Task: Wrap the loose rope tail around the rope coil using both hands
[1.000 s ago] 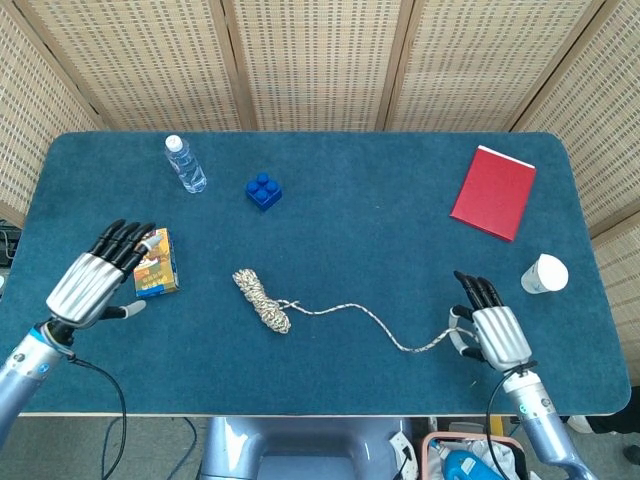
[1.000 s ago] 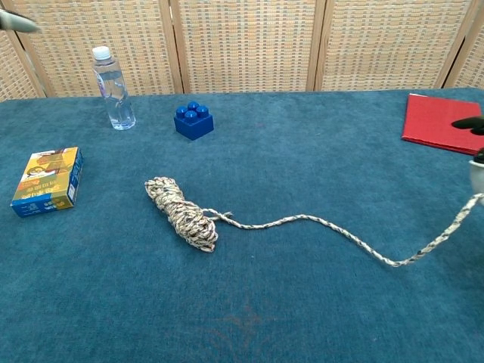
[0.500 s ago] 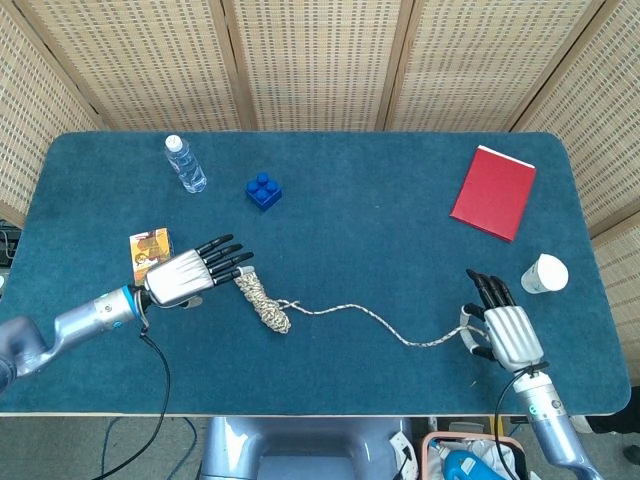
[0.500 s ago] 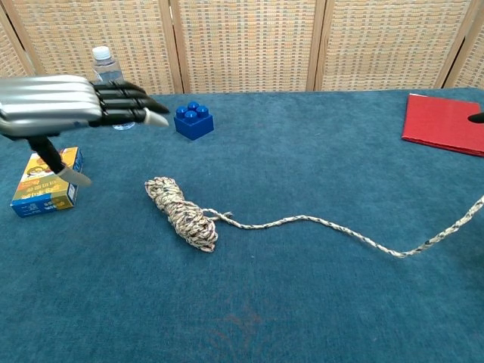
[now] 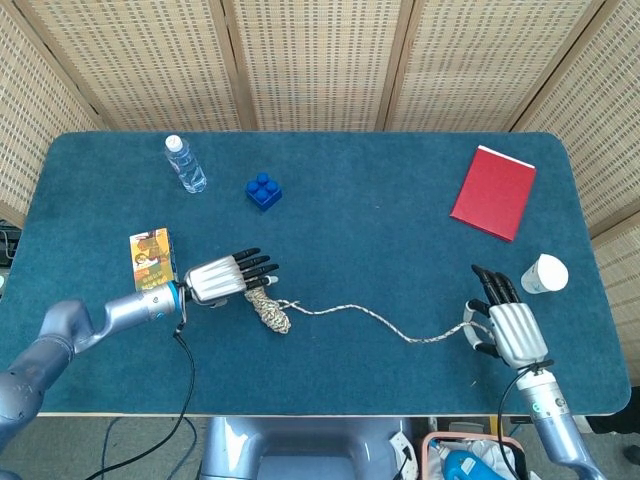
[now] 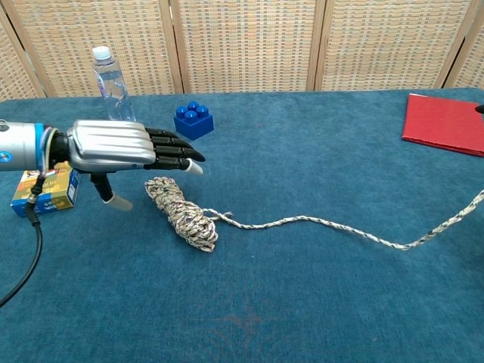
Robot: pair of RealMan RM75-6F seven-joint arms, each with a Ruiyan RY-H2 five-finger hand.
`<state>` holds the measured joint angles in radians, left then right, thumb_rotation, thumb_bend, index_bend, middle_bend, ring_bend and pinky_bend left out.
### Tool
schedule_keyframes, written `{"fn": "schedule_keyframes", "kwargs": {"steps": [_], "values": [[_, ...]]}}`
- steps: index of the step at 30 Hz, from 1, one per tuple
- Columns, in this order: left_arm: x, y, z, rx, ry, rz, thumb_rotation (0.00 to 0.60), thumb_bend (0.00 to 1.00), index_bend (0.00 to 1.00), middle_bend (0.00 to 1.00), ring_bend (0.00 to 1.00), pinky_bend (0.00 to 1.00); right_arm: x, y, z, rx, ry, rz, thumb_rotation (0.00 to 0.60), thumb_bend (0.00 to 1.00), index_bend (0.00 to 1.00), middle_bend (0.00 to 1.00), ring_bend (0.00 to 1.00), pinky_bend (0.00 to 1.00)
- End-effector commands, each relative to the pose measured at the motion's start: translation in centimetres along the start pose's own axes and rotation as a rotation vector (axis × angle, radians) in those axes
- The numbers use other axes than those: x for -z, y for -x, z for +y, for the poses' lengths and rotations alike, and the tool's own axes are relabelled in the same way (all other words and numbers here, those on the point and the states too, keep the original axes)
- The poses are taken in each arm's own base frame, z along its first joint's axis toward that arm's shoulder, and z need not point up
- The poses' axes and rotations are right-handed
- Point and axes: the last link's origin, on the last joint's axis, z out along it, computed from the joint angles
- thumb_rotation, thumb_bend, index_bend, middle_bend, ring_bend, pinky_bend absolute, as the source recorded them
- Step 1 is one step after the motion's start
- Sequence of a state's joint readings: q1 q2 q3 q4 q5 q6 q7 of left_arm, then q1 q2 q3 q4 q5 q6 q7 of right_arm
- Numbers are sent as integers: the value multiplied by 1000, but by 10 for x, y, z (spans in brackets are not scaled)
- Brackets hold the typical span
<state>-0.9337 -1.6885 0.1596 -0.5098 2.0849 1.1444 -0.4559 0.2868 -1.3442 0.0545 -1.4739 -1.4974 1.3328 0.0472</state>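
Rope tail (image 5: 400, 333) in right hand (image 5: 508, 328)

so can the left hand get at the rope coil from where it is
Probably yes. The left hand hovers open just above the far end of the rope coil, nothing lies between them, and the small box sits off to the side.
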Motion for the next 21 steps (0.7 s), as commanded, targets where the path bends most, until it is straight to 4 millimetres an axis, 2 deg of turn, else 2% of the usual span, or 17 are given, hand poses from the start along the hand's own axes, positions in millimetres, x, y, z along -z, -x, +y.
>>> {"fn": "schedule_keyframes", "kwargs": {"steps": [1,7,14,17,19,21], "values": [[-10,2,-2,7,-11,-16,600,285,90,0,0,92,0,-1,1,-1,3,3,600,434,663,0,0,0],[-24,4,-1,42,-29,-16,600,290,106,16,10,127,0,-4,1,-5,5,10,600,435,663,0,0,0],[-35,9,8,54,-6,-41,600,291,204,86,72,198,-1,-5,2,-6,10,13,600,439,663,0,0,0],[-40,11,12,89,-15,-37,600,292,289,161,144,276,-1,-5,2,-8,11,14,600,438,663,0,0,0],[-43,11,14,99,-21,-28,600,301,389,244,226,367,-1,-6,2,-9,12,16,600,438,663,0,0,0],[-45,10,16,112,-28,-14,600,342,494,368,342,484,-1,-6,3,-10,12,16,600,439,663,0,0,0]]}}
